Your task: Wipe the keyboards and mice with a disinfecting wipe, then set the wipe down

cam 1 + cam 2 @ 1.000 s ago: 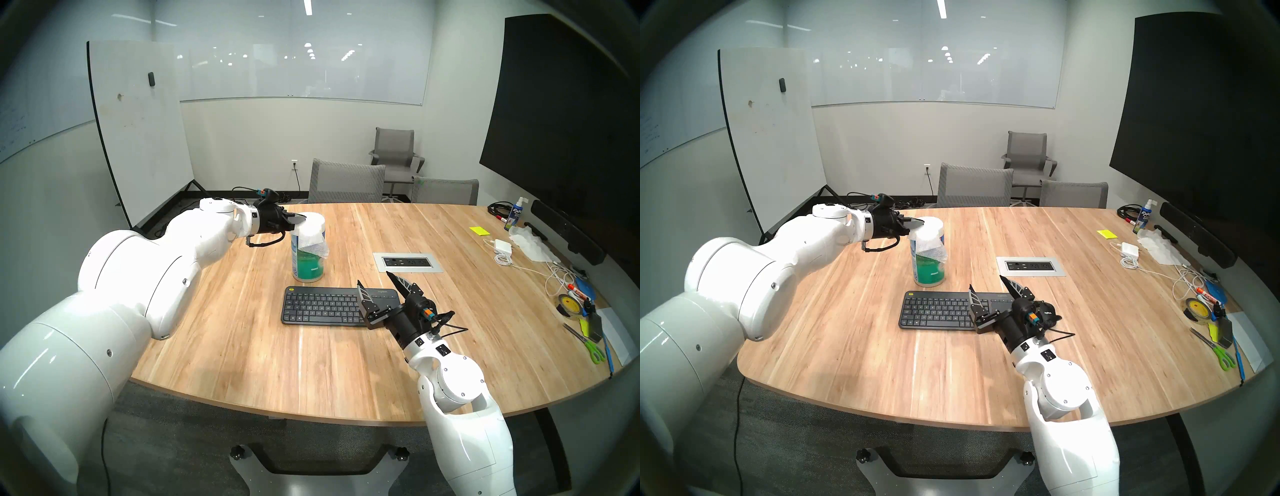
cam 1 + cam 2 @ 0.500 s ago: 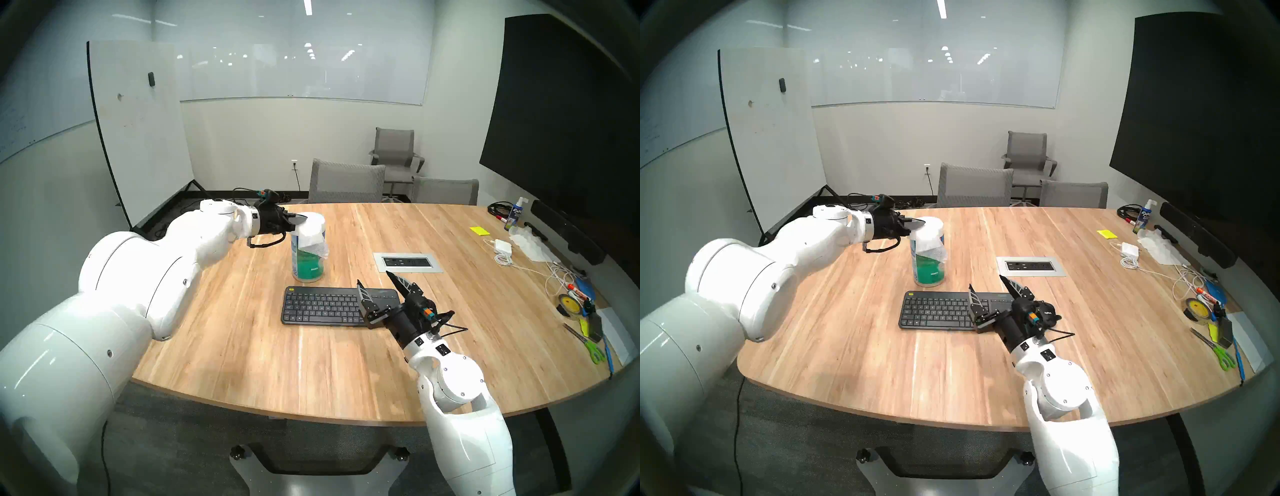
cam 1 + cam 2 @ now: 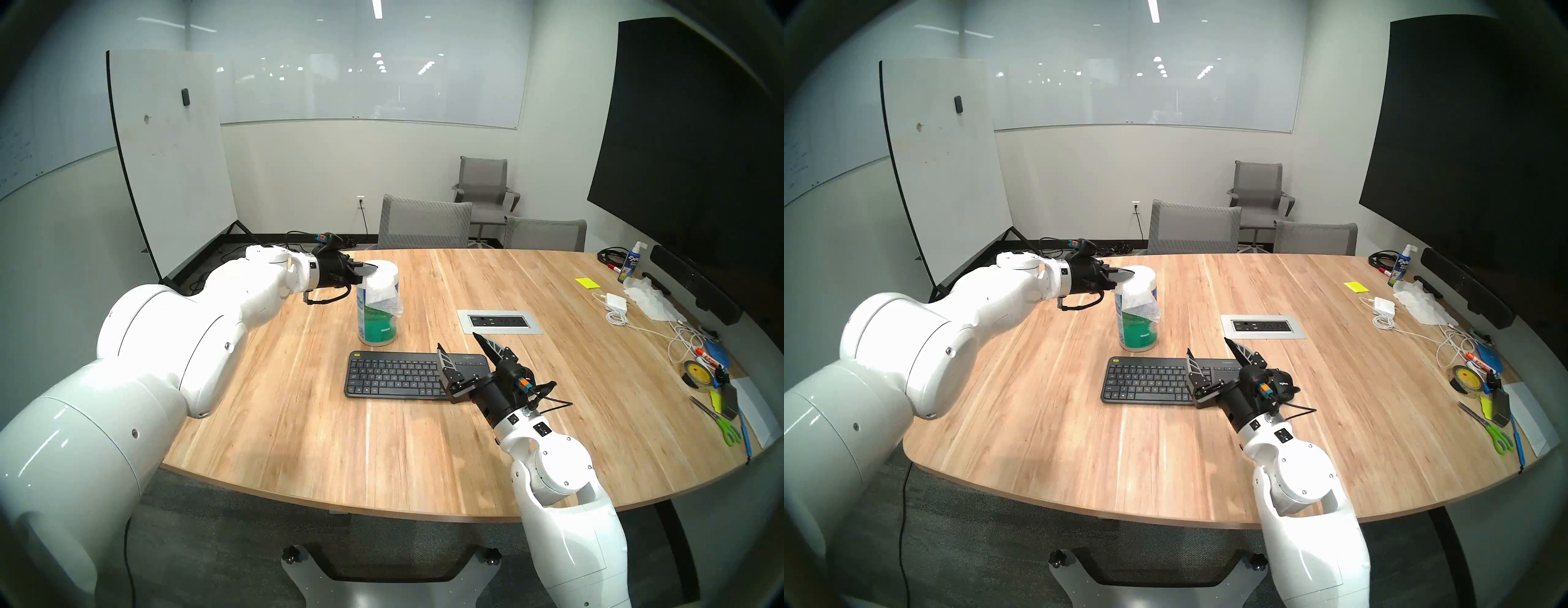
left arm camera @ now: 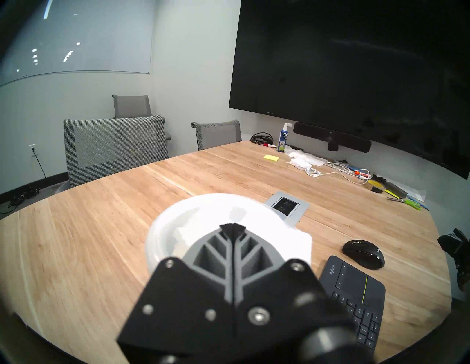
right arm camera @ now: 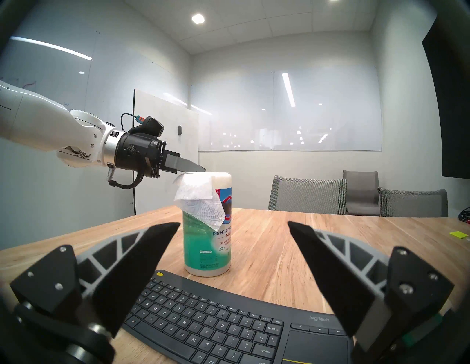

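**Wipe hangs off canister lid, directly under left jaws**

Left gripper (image 5: pixel 201 168): jaws pressed together, tips at the near rim of the white lid of the blue-green wipe canister (image 5: pixel 207 244). Whether they pinch any sheet there cannot be told; the left wrist view shows only tips over white. The thin white woven disinfecting wipe (image 5: pixel 201 200) is draped from the lid down the canister's side that faces the right arm, its long axis running downward, free corner hanging loose.

Right gripper (image 3: pixel 466 352): jaws wide, empty, hovering over the touchpad end of the flat dark-grey Logitech keyboard (image 3: pixel 394 375), pointing toward the canister.

Black rounded mouse (image 4: pixel 363 253) sits on the wooden tabletop (image 3: pixel 339 446) just beyond the keyboard's touchpad end; partly hidden in the head views by the right gripper.

Judgement: left arm is nearer the wipe. Pull likely goes up and away from the lid; the canister may tip unless steadied.
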Available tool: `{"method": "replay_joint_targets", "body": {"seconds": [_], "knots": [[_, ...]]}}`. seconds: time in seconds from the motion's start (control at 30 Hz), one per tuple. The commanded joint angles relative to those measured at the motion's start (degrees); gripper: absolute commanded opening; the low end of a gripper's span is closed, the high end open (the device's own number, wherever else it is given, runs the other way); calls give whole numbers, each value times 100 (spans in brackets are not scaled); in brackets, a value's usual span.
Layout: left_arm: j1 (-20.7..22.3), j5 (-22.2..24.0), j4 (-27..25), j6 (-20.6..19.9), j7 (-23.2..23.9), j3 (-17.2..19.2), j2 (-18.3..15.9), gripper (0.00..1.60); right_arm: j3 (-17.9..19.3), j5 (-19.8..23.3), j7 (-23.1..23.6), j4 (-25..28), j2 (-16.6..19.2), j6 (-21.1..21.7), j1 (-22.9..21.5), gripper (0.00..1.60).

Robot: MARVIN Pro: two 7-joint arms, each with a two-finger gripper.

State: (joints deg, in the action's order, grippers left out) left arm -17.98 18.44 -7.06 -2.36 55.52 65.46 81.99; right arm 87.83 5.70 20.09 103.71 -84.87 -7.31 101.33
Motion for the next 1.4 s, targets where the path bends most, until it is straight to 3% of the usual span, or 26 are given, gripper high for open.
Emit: {"method": "replay_joint_targets", "body": {"seconds": [0.0,0.57,0.97,1.37], "knots": [[134,4,-24,-85,-25,5,53,0,-20,-2,8,94,-11,-11,-85,160],[118,-4,-57,-127,-31,24,47,0,-359,-216,330,232,111,60,-36,160],[117,-6,-58,-128,-31,28,46,0,-775,-518,278,302,-110,176,-183,160],[118,-10,-54,-120,-30,31,47,0,-1011,-744,109,91,-373,392,-631,160]]}}
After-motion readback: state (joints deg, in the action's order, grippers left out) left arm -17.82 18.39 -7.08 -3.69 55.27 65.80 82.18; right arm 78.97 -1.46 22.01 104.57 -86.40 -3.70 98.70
